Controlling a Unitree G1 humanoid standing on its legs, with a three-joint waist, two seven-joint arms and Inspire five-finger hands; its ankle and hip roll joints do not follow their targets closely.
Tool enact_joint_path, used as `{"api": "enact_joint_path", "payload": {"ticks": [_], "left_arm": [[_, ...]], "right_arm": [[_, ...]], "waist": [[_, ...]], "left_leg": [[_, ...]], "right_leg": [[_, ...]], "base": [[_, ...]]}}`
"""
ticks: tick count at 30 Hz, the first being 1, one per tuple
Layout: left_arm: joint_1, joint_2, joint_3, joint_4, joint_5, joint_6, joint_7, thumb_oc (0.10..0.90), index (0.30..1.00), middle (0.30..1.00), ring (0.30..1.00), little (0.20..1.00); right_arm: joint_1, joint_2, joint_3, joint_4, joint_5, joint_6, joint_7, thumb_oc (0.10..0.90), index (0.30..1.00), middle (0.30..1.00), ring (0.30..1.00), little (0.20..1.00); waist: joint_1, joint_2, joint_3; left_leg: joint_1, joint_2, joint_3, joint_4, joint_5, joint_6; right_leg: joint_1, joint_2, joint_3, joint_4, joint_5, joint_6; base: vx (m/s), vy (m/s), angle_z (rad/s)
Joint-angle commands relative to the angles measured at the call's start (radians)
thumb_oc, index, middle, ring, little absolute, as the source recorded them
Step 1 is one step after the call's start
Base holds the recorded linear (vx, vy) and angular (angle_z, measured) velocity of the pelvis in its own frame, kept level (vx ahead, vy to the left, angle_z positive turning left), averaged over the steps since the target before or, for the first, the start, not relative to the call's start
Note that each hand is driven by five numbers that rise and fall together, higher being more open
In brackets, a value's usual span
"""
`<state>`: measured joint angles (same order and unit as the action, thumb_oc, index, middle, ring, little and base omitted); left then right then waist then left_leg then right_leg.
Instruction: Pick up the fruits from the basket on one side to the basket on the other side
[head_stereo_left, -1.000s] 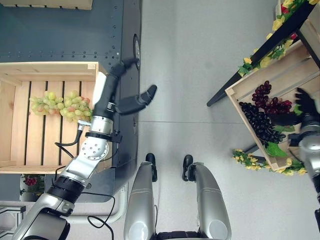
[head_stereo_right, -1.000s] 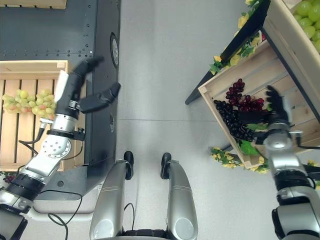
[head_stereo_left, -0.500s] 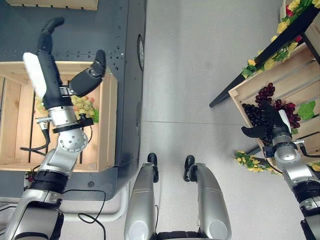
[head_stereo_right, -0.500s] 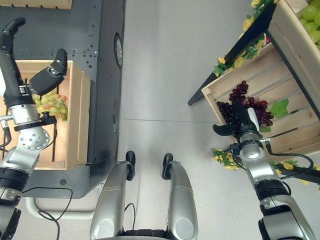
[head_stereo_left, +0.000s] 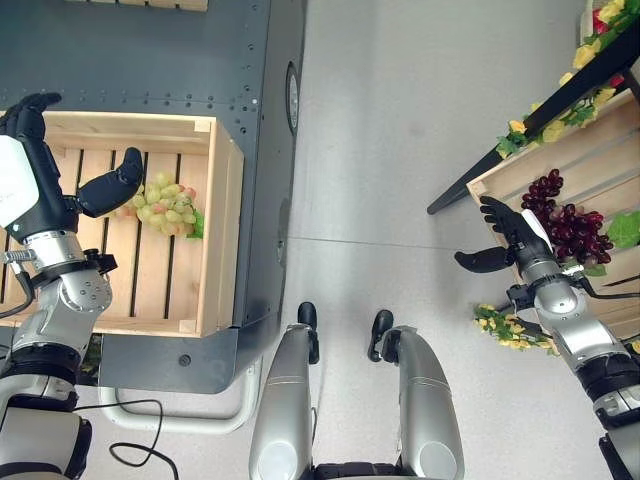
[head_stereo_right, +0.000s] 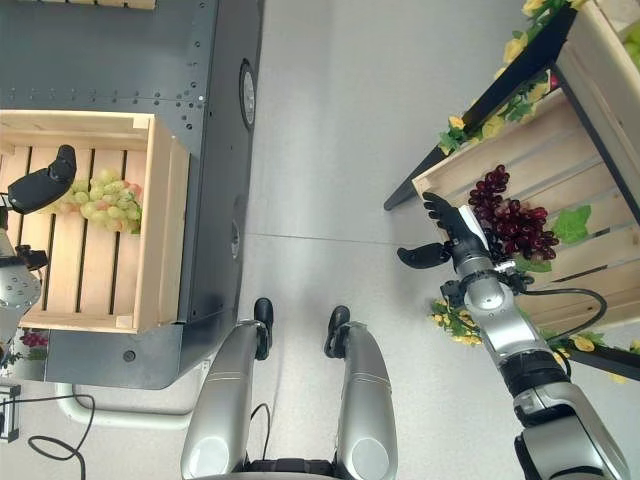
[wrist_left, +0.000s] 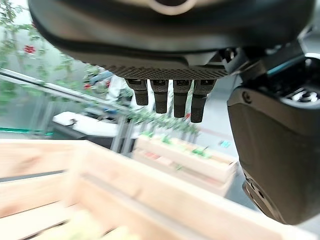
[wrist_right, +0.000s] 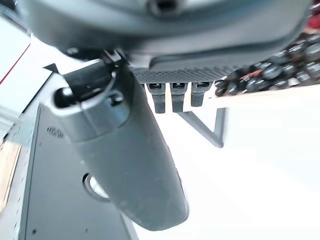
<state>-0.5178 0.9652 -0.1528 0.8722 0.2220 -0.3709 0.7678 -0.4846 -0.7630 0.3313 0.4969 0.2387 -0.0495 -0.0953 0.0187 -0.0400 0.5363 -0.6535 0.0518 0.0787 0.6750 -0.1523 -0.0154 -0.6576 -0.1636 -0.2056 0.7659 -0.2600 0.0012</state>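
Both robot hands spread, holding nothing: my left robot hand (head_stereo_left: 40, 190) above green grapes (head_stereo_left: 165, 205), my right robot hand (head_stereo_left: 515, 240) seemingly just beside dark grapes (head_stereo_left: 570, 220).

A pale grey floor (head_stereo_left: 400, 150) fills the middle of the frame, with a dark riveted metal platform (head_stereo_left: 150, 50) at upper left and a black-framed stand (head_stereo_left: 530, 140) trimmed with yellow flowers (head_stereo_left: 560, 100) at right.

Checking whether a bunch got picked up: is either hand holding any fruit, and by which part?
Nothing is held. The left hand is open above the green grapes in the left crate; the right hand is open beside the dark grapes.
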Motion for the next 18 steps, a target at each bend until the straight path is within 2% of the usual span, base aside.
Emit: {"api": "enact_joint_path", "payload": {"ticks": [1, 3, 6, 11, 18], "left_arm": [[-0.071, 0.096, -0.014, 0.039, 0.068, 0.026, -0.019, 0.800, 0.900, 0.900, 0.900, 0.900], [-0.069, 0.106, -0.034, 0.054, 0.108, 0.037, -0.024, 0.800, 0.900, 0.900, 0.900, 0.900], [-0.082, 0.143, -0.101, 0.103, 0.202, 0.086, -0.065, 0.800, 0.900, 0.900, 0.900, 0.900], [-0.108, 0.175, -0.188, 0.158, 0.279, 0.150, -0.085, 0.800, 0.900, 0.900, 0.900, 0.900], [-0.082, 0.178, -0.256, 0.204, 0.368, 0.173, -0.036, 0.800, 0.900, 0.900, 0.900, 0.900]], "right_arm": [[-0.079, -0.102, -0.008, -0.062, -0.020, -0.086, 0.005, 0.800, 0.900, 0.900, 0.900, 0.900], [-0.085, -0.106, -0.002, -0.061, -0.017, -0.085, 0.008, 0.800, 0.900, 0.900, 0.900, 0.900], [-0.098, -0.124, 0.012, -0.045, -0.006, -0.094, 0.032, 0.800, 0.900, 0.900, 0.900, 0.900], [-0.117, -0.139, 0.042, -0.031, 0.011, -0.110, 0.048, 0.800, 0.900, 0.900, 0.900, 0.900], [-0.131, -0.155, 0.077, -0.019, 0.031, -0.123, 0.083, 0.800, 0.900, 0.900, 0.900, 0.900]], "waist": [[0.008, 0.047, -0.016], [0.012, 0.048, -0.016], [0.017, 0.051, -0.016], [0.022, 0.052, -0.016], [0.029, 0.059, -0.016]], "left_leg": [[0.087, -0.040, 0.098, -0.068, -0.071, 0.026], [0.077, -0.040, 0.095, -0.064, -0.069, 0.026], [0.056, -0.039, 0.087, -0.053, -0.067, 0.026], [0.031, -0.036, 0.083, -0.045, -0.064, 0.029], [0.043, -0.037, 0.072, -0.046, -0.074, 0.021]], "right_leg": [[0.064, 0.013, -0.042, -0.040, -0.006, -0.014], [0.060, 0.013, -0.045, -0.041, -0.005, -0.014], [0.049, 0.010, -0.053, -0.034, -0.007, -0.018], [0.028, 0.003, -0.069, -0.022, -0.010, -0.022], [0.044, 0.000, -0.071, -0.012, -0.032, -0.019]], "base": [[-0.01, 0.036, 0.04], [-0.01, 0.035, 0.02], [0.00, 0.037, 0.08], [-0.02, 0.030, 0.11], [0.01, 0.042, 0.10]]}}
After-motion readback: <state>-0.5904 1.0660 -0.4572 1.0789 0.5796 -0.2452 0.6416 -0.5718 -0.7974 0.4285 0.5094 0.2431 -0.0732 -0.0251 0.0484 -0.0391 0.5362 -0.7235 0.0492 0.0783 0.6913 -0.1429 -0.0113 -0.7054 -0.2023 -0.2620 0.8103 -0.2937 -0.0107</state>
